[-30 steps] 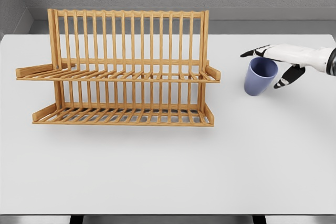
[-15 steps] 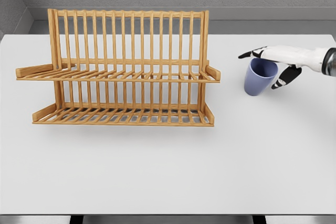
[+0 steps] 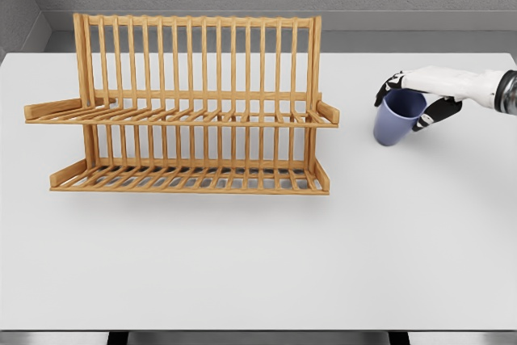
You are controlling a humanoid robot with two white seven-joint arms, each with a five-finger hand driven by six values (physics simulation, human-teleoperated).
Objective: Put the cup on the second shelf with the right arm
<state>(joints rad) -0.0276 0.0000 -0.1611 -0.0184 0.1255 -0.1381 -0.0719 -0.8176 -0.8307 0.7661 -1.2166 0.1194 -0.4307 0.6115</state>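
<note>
- The cup (image 3: 398,117), a blue handleless tumbler, sits near the right edge of the white bench (image 3: 258,256), about level with the rack's upper tier and standing upright, its open mouth facing up.
- The right hand (image 3: 416,96) reaches in from the bench's right edge and lies over the cup's rim: dark fingertips (image 3: 381,93) curl down the left side of the mouth, the thumb drops along the right wall, so the hand looks closed around the cup.
- The left arm is out of view.
- The wooden dish rack (image 3: 182,107) stands left of the cup, nearer the bench's left and back edges, well apart from the hand. Its 2 slatted tiers run lengthwise, left to right.
- The second shelf (image 3: 182,115), taken here as the upper tier, ends just left of the cup, so the carry would likely run left and slightly up.
- Behind the bench rises a grey wall.
</note>
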